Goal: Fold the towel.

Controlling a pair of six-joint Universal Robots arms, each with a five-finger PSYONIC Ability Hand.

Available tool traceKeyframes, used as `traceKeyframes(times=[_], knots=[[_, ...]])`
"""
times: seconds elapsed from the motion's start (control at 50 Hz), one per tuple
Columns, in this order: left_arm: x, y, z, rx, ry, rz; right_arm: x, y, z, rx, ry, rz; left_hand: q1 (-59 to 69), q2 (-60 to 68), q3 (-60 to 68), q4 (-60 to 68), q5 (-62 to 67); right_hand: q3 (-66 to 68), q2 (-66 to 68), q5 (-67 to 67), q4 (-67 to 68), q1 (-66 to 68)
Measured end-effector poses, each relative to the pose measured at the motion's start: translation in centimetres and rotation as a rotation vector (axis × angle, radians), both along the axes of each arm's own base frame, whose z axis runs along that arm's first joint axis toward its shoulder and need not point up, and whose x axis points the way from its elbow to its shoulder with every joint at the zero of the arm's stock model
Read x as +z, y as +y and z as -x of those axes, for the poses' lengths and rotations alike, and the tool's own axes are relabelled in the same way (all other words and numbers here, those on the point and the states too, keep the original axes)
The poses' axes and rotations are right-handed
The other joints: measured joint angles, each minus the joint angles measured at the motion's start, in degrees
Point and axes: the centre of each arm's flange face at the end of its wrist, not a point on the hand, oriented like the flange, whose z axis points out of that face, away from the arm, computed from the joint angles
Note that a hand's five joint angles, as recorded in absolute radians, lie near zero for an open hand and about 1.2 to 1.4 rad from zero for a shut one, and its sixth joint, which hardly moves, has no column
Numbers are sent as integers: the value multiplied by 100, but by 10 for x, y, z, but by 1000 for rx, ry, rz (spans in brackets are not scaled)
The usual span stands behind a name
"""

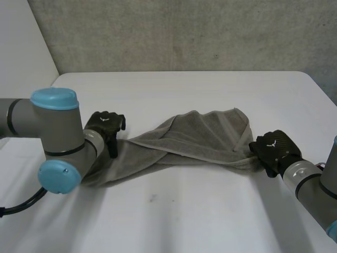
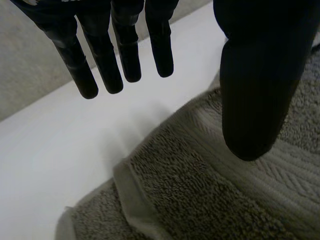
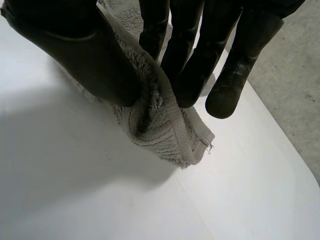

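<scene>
**Towel stretched across the desk, gripped at one end**

A grey towel (image 1: 189, 139) is seen lying rumpled across the middle of the white desk (image 1: 200, 216). It is stretched between the two arms and partly folded over itself, with its farther edge raised in a loose ridge.

The left hand (image 1: 105, 126) is placed at the towel's left end. In the left wrist view, its fingers (image 2: 125, 55) are held straight and slightly spread above the bare desk, just beside the towel's hem. The thumb is poised over the ribbed border of the cloth. Nothing is gripped by this hand, and whether the thumb touches the cloth cannot be told.

The right end of the towel is taken by the right hand (image 1: 274, 150). In the right wrist view, a corner of the towel is pinched between the thumb (image 3: 75, 45) and the fingers. The cloth is bunched in the grip, and its hemmed tip hangs below the fingertips, close to the desk.

A grey concrete wall (image 1: 184, 31) is seen behind the desk.
</scene>
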Motion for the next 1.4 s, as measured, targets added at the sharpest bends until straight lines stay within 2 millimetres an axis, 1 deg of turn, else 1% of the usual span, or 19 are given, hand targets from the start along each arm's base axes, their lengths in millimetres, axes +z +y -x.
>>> traceKeyframes(times=[0.16, 0.3, 0.36, 0.4, 0.48, 0.58, 0.66, 0.7, 0.76, 0.78, 0.82, 0.84, 0.98, 1.02, 1.08, 1.14, 1.26, 1.32, 1.4], knots=[[-15, -5, 9, -66, 14, -39, 0, -1, 1, -4, -4, -1, 336, 333, 333, 333, 332, 0, 0, 0, 0, 0], [-28, -8, 12, -86, 13, -57, -1, -1, 1, -4, -2, -3, 401, 399, 400, 398, 388, 0, 0, 0, 0, 0], [-31, -10, 13, -86, 11, -59, 0, -1, 1, -3, -2, -2, 725, 691, 691, 691, 657, 0, 0, 0, 0, 0], [-33, -10, 13, -85, 9, -60, 0, -1, 1, -3, -2, -2, 1294, 1292, 1235, 1237, 1148, 0, 0, 0, 0, 0], [-34, -11, 13, -81, 5, -58, 1, -1, 1, -4, -3, 2, 3242, 3278, 3262, 3280, 3231, 0, 0, 0, 0, 0], [-23, -13, 12, -66, 11, -32, 5, -3, 0, -7, -5, 16, 3787, 3928, 3906, 3926, 3808, 0, 0, 0, 0, 0], [4, -12, 9, -41, 30, 27, 20, -7, 0, -13, -15, 64, 3858, 4025, 4006, 4035, 3905, 0, 0, 0, 0, 0], [26, -9, 6, -28, 46, 71, 38, -10, -1, -18, -33, 111, 3863, 4043, 4026, 4056, 3908, 0, 0, 0, 0, 0], [51, -3, 3, -17, 65, 120, 61, -11, -1, -25, -64, 162, 3868, 4053, 4038, 4061, 3929, 0, 0, 0, 0, 0], [56, -2, 2, -16, 69, 129, 66, -11, -1, -26, -71, 171, 3873, 4054, 4039, 4061, 3931, 0, 0, 0, 0, 0], [74, 6, -2, -12, 84, 165, 86, -10, -1, -32, -104, 192, 3887, 4059, 4044, 4066, 3938, 0, 11, 0, 0, 0], [79, 8, -3, -11, 87, 172, 91, -9, -1, -33, -112, 194, 3888, 4059, 4044, 4066, 3932, 0, 11, 0, 0, 0], [132, 37, -16, -8, 131, 279, 160, 6, 2, -41, -182, 221, 3888, 4060, 4045, 4072, 3933, 0, 11, 0, 0, 0], [153, 47, -22, -7, 148, 325, 187, 14, 3, -38, -193, 246, 3888, 4061, 4048, 4073, 3933, 0, 11, 0, 0, 0], [176, 58, -28, -5, 166, 376, 216, 23, 5, -34, -202, 280, 3888, 4061, 4048, 4074, 3933, 0, 11, 0, 1, 0], [207, 74, -36, -4, 189, 440, 254, 35, 7, -29, -212, 326, 3888, 4063, 4049, 4075, 3938, 0, 11, 0, 0, 0], [255, 96, -47, -4, 215, 512, 306, 51, 10, -23, -227, 396, 3888, 4065, 4055, 4075, 3933, 0, 11, 0, 0, 0], [272, 103, -50, -2, 218, 522, 318, 50, 9, -23, -229, 404, 3888, 4066, 4055, 4075, 3934, 0, 11, 0, 0, 0], [282, 106, -52, 1, 214, 516, 319, 39, 7, -26, -223, 379, 3888, 4066, 4056, 4075, 3933, 0, 11, 0, 0, 0]])
